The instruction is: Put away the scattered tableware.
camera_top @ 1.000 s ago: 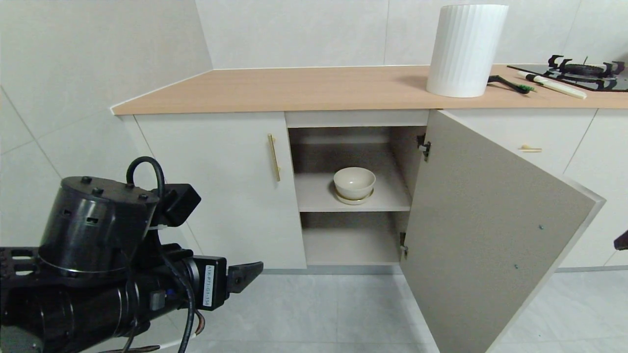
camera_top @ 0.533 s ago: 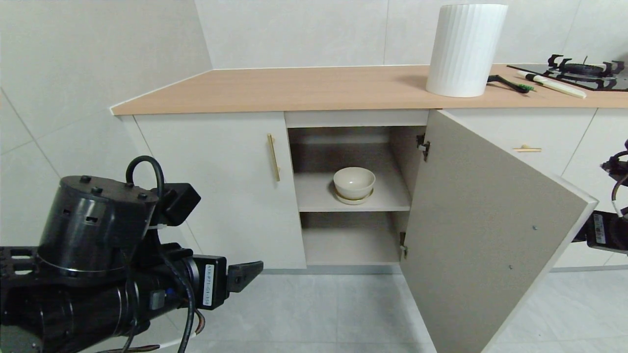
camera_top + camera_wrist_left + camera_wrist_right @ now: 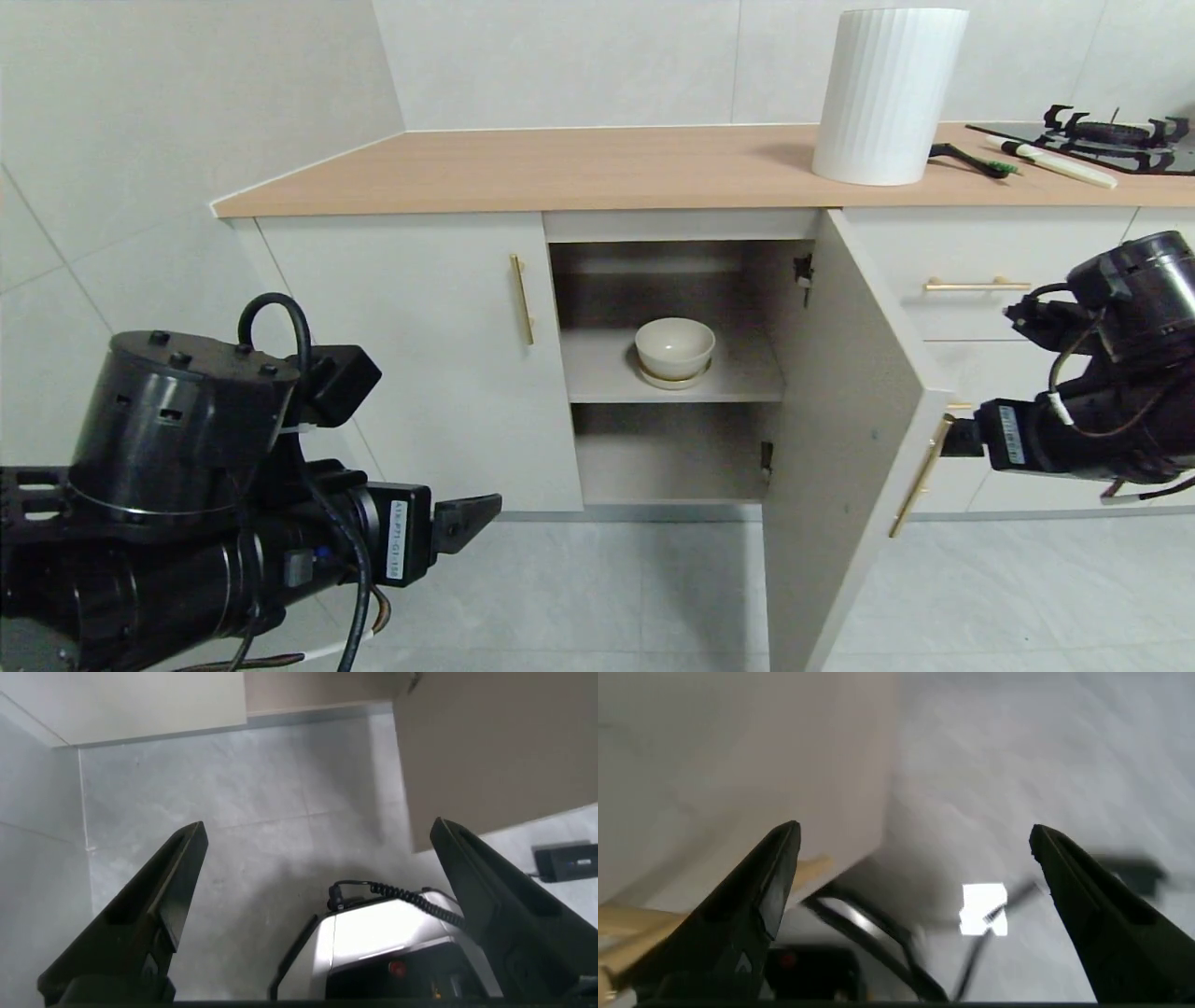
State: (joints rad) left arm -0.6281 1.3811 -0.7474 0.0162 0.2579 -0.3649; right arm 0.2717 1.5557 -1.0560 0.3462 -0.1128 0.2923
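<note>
Jaws of the right gripper [image 3: 915,838]: wide apart, nothing held; door [image 3: 738,765] edge and handle [image 3: 626,922] just beside one finger, possibly touching, view too blurred to tell. Jaws of the left gripper [image 3: 320,833]: wide apart, empty, above the floor [image 3: 262,793]. Bowl [image 3: 674,345]: upright on a plate [image 3: 653,381], upper shelf [image 3: 742,373] of the open cabinet. Worktop [image 3: 560,168]: white ribbed cylinder [image 3: 887,93].

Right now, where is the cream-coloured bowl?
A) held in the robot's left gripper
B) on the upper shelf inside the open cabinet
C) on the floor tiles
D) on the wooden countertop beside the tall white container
B: the bowl stands on a small plate on the upper shelf of the open cabinet.
</note>
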